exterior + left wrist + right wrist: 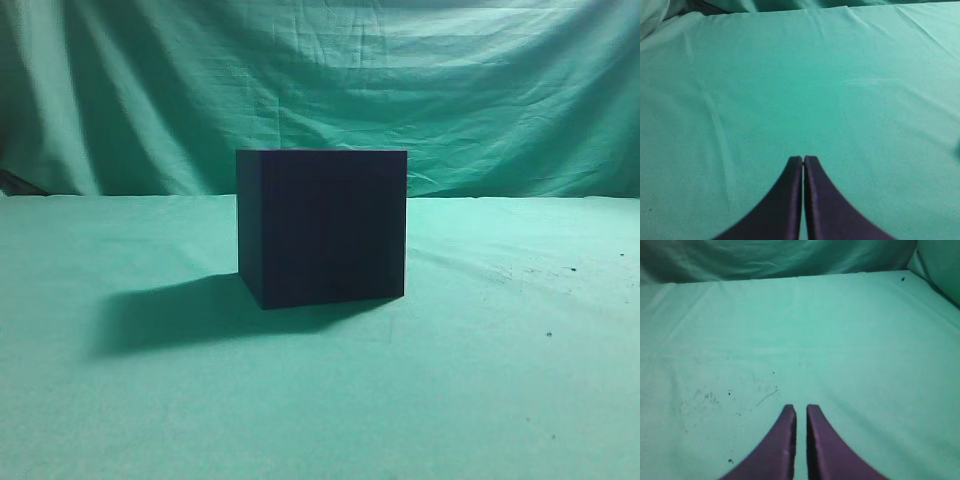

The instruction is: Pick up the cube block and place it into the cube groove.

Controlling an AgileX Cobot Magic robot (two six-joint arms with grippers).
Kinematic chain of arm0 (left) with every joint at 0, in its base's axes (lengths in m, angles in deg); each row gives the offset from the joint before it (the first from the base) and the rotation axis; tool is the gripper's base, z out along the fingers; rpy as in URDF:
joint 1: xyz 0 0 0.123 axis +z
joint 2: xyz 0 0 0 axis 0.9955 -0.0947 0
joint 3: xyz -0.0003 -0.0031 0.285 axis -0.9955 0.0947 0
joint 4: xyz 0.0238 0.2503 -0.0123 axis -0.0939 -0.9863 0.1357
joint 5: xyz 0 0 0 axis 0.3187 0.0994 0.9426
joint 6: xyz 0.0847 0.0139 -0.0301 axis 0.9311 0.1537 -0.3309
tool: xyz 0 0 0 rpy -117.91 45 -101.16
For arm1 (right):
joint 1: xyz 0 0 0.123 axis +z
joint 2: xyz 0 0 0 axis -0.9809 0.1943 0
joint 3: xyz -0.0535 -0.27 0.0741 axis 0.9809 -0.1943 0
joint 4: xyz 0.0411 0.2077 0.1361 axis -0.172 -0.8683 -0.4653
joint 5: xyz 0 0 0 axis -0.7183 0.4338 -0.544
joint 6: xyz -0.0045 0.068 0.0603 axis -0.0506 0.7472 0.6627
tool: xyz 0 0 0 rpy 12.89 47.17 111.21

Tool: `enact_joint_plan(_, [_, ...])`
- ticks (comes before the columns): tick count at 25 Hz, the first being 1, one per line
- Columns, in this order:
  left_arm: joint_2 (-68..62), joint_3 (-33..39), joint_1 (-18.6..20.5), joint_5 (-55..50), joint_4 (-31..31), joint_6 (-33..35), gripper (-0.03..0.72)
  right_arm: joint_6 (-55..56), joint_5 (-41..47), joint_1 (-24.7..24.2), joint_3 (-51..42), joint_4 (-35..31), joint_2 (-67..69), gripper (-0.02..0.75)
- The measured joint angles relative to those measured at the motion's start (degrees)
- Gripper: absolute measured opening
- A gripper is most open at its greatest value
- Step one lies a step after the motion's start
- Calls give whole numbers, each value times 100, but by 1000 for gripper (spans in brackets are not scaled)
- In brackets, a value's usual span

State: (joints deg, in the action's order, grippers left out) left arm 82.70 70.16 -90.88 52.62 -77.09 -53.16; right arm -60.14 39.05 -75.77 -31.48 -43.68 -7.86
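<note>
The large dark navy-purple box (322, 227) stands on the green cloth in the middle of the exterior view, seen from table height. Its top face and the cube groove in it are hidden from this angle. The smaller purple cube block is not in any view. My left gripper (803, 159) is shut and empty over bare cloth in the left wrist view. My right gripper (801, 408) has its fingers almost together with a narrow slit between them and nothing in it, over bare cloth. Neither gripper shows in the exterior view.
Green cloth covers the table (480, 380) and hangs as a backdrop (450, 90). The box casts a shadow (170, 315) to its left. Small dark specks (730, 392) lie on the cloth in the right wrist view.
</note>
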Motion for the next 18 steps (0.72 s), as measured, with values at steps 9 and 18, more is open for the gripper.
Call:
enact_joint_plan(9, [0, 0, 0, 0, 0, 0, 0, -152, 203, 0, -15, 11, 0, 48])
enact_joint_plan(18, [0, 0, 0, 0, 0, 0, 0, -152, 203, 0, -15, 11, 0, 48])
